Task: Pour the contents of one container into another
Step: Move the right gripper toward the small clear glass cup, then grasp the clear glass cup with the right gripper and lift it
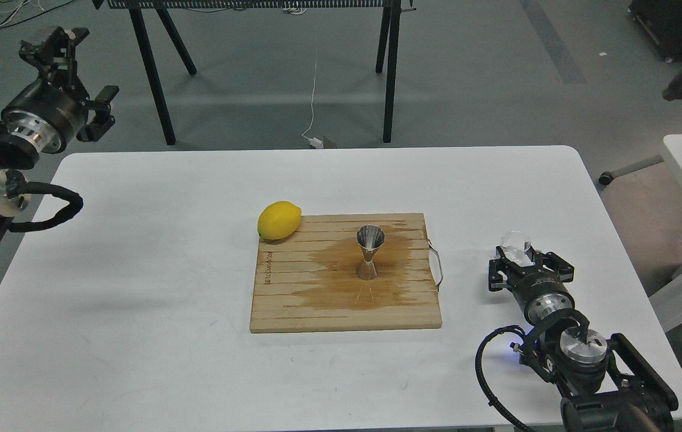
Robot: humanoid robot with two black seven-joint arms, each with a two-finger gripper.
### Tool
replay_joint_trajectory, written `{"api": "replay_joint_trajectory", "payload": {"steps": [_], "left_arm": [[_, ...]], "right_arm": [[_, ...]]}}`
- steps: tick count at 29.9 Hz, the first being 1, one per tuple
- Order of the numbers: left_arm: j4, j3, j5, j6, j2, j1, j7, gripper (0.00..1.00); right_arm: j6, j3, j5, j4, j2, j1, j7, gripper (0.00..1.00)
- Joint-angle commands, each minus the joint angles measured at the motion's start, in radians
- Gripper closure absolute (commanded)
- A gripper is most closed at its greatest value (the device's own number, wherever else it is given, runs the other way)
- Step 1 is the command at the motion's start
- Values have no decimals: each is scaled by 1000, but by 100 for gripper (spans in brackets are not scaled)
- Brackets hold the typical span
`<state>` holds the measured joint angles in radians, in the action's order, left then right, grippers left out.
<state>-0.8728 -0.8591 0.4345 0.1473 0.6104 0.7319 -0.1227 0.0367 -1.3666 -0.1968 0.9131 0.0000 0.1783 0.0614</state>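
Note:
The small clear glass cup [514,244] sits at the tip of my right gripper [520,257], over the white table right of the board. The gripper looks shut on it, with its fingers either side of the glass and partly hidden by the cup. The shiny steel jigger [370,252] stands upright in the middle of the wooden cutting board [293,306], on a dark wet stain. My left gripper [53,43] hangs open and holds nothing, off the table's far left corner, far from both.
A yellow lemon [279,220] lies at the board's far left corner. A wire handle [437,267] sticks out of the board's right side, towards the right gripper. The white table [137,270] ends just right of my right arm.

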Motion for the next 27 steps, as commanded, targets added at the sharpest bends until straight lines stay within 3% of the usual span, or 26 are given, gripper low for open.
{"api": "replay_joint_trajectory", "payload": {"steps": [1, 12, 27], "left_arm": [[0, 0, 0, 0, 0, 0, 0, 1], [0, 0, 1, -2, -1, 0, 0, 1], [0, -6, 1, -2, 6, 1, 0, 1]], "right_arm": [[26, 7, -1, 19, 0, -3, 0, 73], [5, 75, 11, 277, 0, -56, 0, 73], [-182, 193, 118, 566, -35, -13, -9, 73]]}}
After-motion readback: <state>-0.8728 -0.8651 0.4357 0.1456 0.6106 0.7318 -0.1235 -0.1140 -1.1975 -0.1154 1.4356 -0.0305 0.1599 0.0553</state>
